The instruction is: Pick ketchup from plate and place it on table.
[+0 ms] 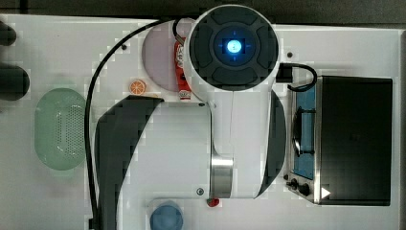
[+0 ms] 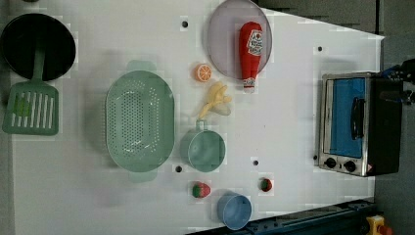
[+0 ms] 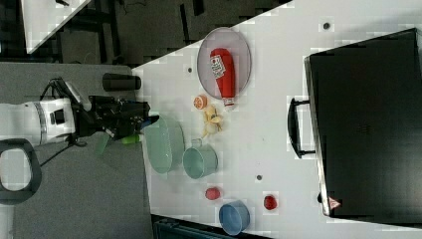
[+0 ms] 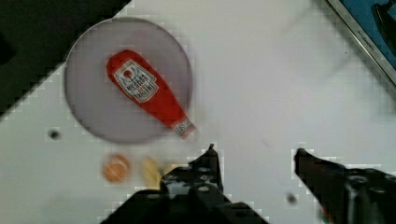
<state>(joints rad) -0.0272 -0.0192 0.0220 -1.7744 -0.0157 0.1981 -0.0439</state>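
On the plate: ketchup (image 2: 250, 51) lying flat across the plate (image 2: 222, 36), pale cap end poking just past the rim toward the banana (image 2: 215, 99); label faces up.
Plate: round, greyish-lilac, near the table's far edge in the left view, at the top of that view.
Table: white table (image 2: 288, 122) with a few small dark holes; it carries everything below.
Fingers: fingers (image 4: 254, 156) spread wide with nothing between them, hanging above bare table beside the plate in the wrist view, apart from the ketchup.
Arm: white arm (image 1: 232, 96) covers the middle of the top view, hiding part of the plate and ketchup.
Beside the plate: orange slice (image 2: 203, 72) just off the rim, banana just below it in the left view.
Middle of the table: green basket (image 2: 140, 120), with a green cup (image 2: 202, 149) touching or nearly touching its side.
Near edge: strawberry (image 2: 200, 189), blue cup (image 2: 235, 210), small red round thing (image 2: 265, 184).
Left view's right: toaster oven (image 2: 355, 125) with blue glass door and dark handle.
Left view's left: black pan (image 2: 36, 46) and green spatula (image 2: 30, 105).
Room: dark grey floor (image 3: 74, 199) past the table's edge in the right view.
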